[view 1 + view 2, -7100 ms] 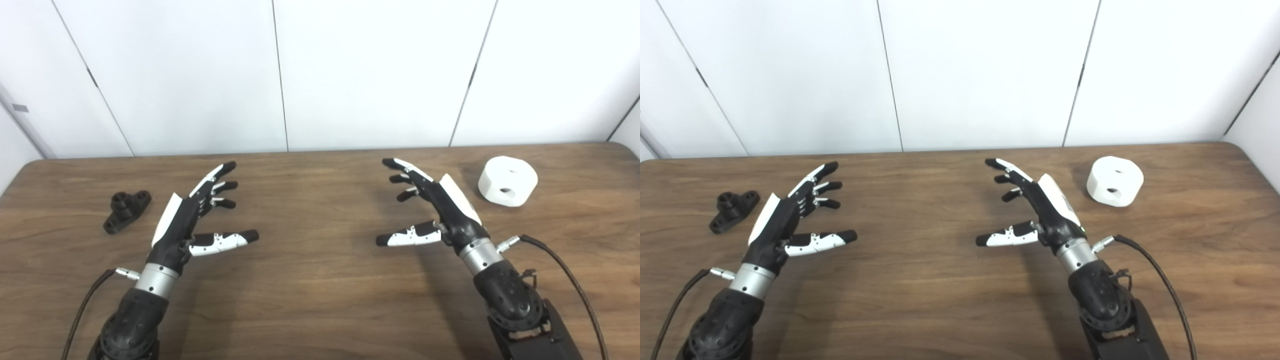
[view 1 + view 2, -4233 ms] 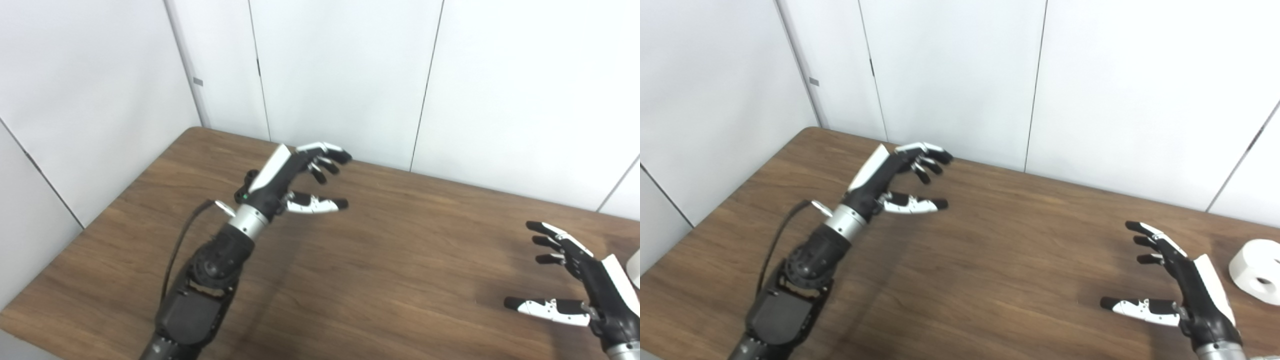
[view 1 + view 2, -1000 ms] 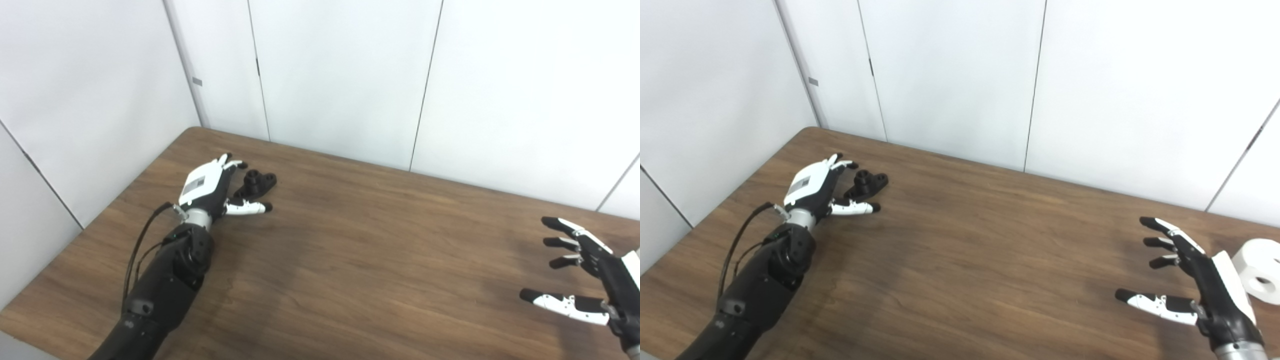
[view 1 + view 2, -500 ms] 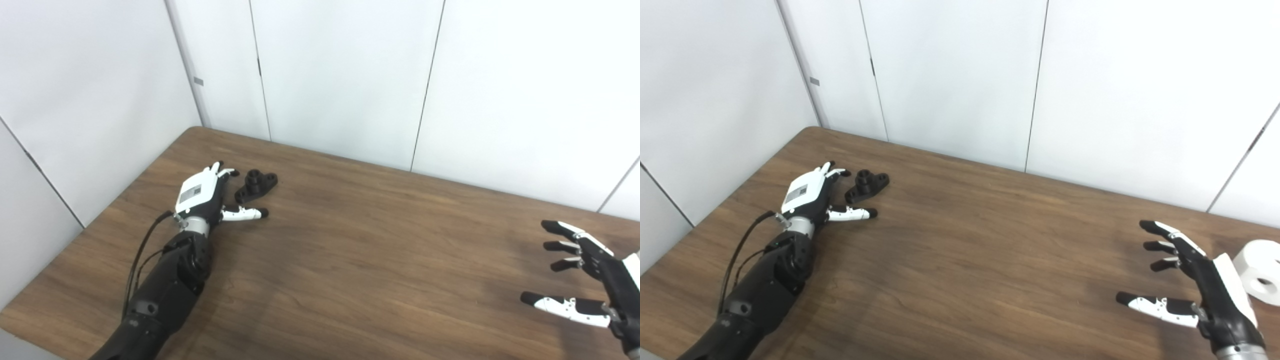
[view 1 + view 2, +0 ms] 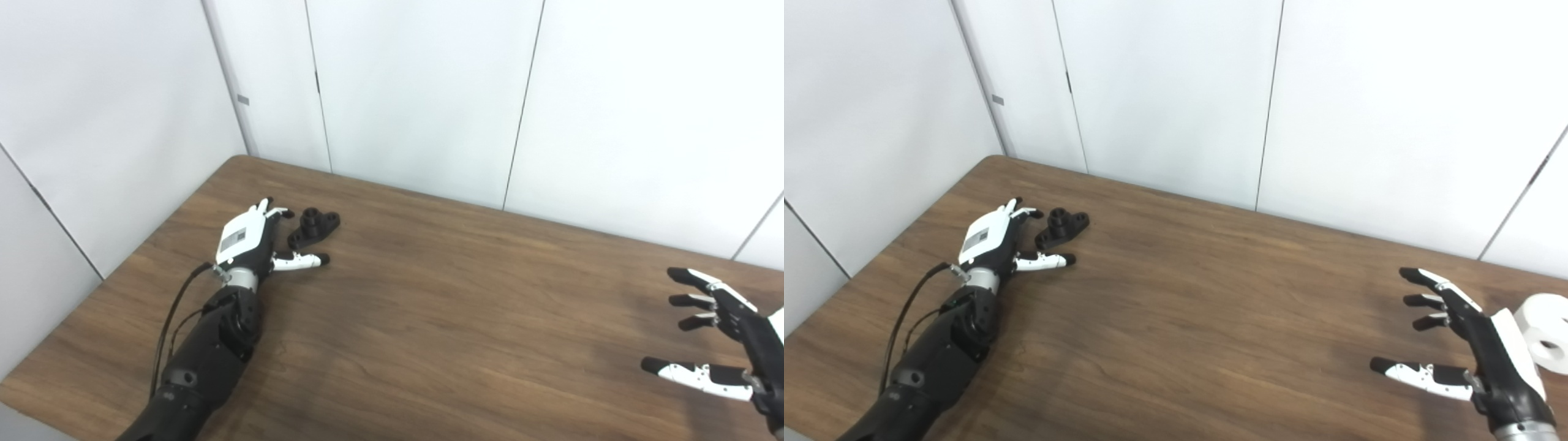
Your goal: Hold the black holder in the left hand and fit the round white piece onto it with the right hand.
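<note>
The black holder (image 5: 314,227) lies flat on the wooden table (image 5: 441,306) near its far left corner. My left hand (image 5: 257,236) rests low just left of it, back up, open, with fingertips beside the holder and the thumb stretched out in front of it. Whether they touch the holder I cannot tell. The round white piece (image 5: 1545,342) with a hole in its side sits at the right edge of the right eye view. My right hand (image 5: 1470,358) hovers open just left of it, fingers spread, holding nothing.
White wall panels (image 5: 416,92) run along the table's far and left sides. A black cable (image 5: 174,318) trails from the left wrist along the forearm.
Earlier my left hand moved a long way and came down beside the holder, staying open. The right hand drifted a little to the right. The holder has not moved.
</note>
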You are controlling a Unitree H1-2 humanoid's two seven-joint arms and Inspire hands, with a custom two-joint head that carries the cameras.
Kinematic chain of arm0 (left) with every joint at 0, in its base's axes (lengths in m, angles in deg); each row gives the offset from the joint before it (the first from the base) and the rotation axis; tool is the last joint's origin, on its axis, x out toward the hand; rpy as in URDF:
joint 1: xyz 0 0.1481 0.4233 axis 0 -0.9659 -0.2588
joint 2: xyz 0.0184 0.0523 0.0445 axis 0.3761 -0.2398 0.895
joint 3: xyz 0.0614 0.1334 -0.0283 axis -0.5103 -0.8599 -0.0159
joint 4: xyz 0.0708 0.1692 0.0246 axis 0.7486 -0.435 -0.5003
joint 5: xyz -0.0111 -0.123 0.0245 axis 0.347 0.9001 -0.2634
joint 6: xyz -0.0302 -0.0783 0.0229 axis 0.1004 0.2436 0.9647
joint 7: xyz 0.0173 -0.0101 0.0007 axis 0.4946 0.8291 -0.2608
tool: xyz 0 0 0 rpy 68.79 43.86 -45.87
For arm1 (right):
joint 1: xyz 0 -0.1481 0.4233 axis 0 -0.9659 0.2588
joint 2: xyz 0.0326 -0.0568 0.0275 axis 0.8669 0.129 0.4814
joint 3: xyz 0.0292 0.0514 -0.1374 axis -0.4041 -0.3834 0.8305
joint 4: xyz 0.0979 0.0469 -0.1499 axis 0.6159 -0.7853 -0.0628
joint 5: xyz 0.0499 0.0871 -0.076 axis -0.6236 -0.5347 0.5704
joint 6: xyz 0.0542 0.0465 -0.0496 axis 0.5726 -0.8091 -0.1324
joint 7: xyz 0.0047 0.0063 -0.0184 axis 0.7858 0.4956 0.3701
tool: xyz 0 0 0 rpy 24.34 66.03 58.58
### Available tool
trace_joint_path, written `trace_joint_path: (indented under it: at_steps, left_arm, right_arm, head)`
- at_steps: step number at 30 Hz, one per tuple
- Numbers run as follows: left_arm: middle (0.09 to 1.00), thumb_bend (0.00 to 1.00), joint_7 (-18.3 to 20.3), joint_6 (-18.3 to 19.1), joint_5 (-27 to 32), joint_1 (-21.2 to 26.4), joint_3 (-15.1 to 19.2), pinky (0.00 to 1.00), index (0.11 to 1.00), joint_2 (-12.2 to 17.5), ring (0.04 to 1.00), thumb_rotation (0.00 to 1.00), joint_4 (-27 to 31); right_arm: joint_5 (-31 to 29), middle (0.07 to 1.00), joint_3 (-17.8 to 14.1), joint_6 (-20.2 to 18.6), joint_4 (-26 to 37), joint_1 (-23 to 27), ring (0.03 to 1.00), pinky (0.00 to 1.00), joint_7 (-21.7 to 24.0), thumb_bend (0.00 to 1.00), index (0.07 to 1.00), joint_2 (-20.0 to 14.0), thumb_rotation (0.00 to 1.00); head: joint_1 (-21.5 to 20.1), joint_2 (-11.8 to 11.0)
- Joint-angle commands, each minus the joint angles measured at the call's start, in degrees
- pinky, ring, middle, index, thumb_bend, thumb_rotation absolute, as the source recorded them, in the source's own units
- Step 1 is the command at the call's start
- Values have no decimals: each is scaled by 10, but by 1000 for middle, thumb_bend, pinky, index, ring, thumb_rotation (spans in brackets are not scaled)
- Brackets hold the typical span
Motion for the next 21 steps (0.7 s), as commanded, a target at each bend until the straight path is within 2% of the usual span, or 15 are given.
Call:
trace_joint_path:
  at_steps: [1, 4, 6, 12, 15, 21]
  left_arm:
    - [983, 883, -29, -31, 27, 26, 17, 952, 748, -8, 1000, 303, 1]
    - [962, 820, -31, -33, 55, 34, 32, 926, 714, -29, 1000, 247, -4]
    - [954, 819, -33, -35, 65, 38, 33, 916, 699, -36, 1000, 238, -8]
    - [949, 836, -41, -38, 77, 45, 27, 944, 675, -48, 1000, 346, -27]
    - [952, 855, -44, -37, 80, 47, 26, 940, 686, -51, 1000, 385, -35]
    - [956, 868, -48, -39, 81, 53, 22, 936, 688, -50, 1000, 387, -50]
  right_arm:
    - [0, 843, -5, 4, 19, 16, 752, 590, -4, 591, 804, -9, 10]
    - [-2, 842, -7, 5, 21, 16, 743, 575, -4, 581, 801, -9, 9]
    - [-6, 841, -8, -1, 26, 14, 744, 573, -2, 577, 800, -8, 2]
    - [-10, 848, -13, -13, 40, 7, 742, 568, -1, 562, 792, -9, 0]
    - [-7, 846, -14, -19, 47, 4, 735, 569, -1, 546, 794, -11, 31]
    - [-12, 845, -19, -26, 55, -1, 722, 549, 0, 530, 799, -12, 60]
  head:
    - [-3, 2]
    - [-4, 3]
    - [-6, 6]
    - [-10, 9]
    - [-14, 11]
    - [-16, 15]
